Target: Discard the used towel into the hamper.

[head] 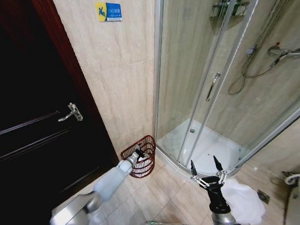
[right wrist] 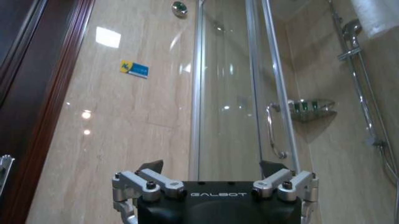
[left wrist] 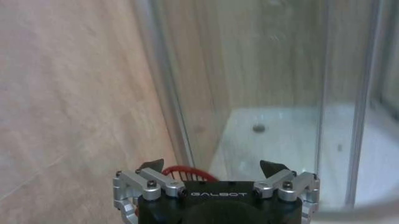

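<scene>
Reaching toward the hamper (head: 141, 161), the left hand (head: 139, 155) hovers just over its rim, fingers spread wide and holding nothing (the wrist view shows the red rim (left wrist: 187, 171) right beneath them). The hamper sits on the floor in the corner between the tiled wall and the shower (head: 224, 77). Well to the shower side of the hamper, the right hand (head: 205, 166) points upward, also wide open and empty, with a white towel (head: 244, 198) lying on the floor behind it.

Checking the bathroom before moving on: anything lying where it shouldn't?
Yes: a white towel lies crumpled on the floor tiles beside the shower tray, apart from the hamper, where the left end effector hovers open. The right end effector is open too.
</scene>
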Available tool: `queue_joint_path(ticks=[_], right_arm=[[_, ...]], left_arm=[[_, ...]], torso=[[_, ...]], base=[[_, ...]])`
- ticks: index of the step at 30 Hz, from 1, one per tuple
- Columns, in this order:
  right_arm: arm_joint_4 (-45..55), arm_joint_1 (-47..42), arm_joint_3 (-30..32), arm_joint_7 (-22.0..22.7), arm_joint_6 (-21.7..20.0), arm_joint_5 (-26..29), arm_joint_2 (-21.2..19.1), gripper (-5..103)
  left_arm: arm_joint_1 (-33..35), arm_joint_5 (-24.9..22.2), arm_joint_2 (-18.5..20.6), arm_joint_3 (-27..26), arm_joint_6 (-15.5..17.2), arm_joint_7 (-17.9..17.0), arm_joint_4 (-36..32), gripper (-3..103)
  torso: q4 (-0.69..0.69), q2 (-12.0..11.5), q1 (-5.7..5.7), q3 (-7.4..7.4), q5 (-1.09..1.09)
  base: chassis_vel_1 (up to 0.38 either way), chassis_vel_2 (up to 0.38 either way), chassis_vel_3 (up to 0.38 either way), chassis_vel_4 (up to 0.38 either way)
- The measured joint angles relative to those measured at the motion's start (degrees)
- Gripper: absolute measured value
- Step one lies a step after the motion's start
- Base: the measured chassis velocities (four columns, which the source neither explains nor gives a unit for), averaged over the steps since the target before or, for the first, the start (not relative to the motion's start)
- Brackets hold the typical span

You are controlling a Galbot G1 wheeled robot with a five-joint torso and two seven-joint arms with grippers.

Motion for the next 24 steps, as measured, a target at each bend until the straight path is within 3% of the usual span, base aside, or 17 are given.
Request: queue_joint_path(ticks=[7, 13, 19, 24], right_arm=[[0.9, 0.0, -0.2, 0.1, 0.0, -0.6, 0.0, 100], [1.7, -0.4, -0.3, 0.1, 0.0, -1.6, 0.0, 100], [2.5, -0.6, -0.6, 0.3, 0.0, -2.6, 0.0, 100], [3.0, 0.1, -0.9, 2.3, 0.0, -4.8, 0.0, 100]], left_arm=[[8.2, -4.3, 4.7, -7.6, 4.4, -0.6, -11.8, 100], [14.9, -6.7, 6.1, -13.8, 7.0, -1.2, -19.0, 100], [24.7, -6.2, 3.8, -23.9, 8.0, -1.4, -25.9, 100], [30.2, -2.0, -0.3, -31.5, 7.8, -2.5, -29.2, 100]], torso=[[0.02, 0.0, 0.0, 0.0, 0.01], [0.01, 0.0, 0.0, 0.0, 0.0], [0.02, 0.0, 0.0, 0.01, -0.01], [0.01, 0.0, 0.0, 0.0, 0.01]], base=[[0.0, 0.0, 0.0, 0.0], [0.0, 0.0, 0.0, 0.0], [0.0, 0.0, 0.0, 0.0], [0.0, 0.0, 0.0, 0.0]])
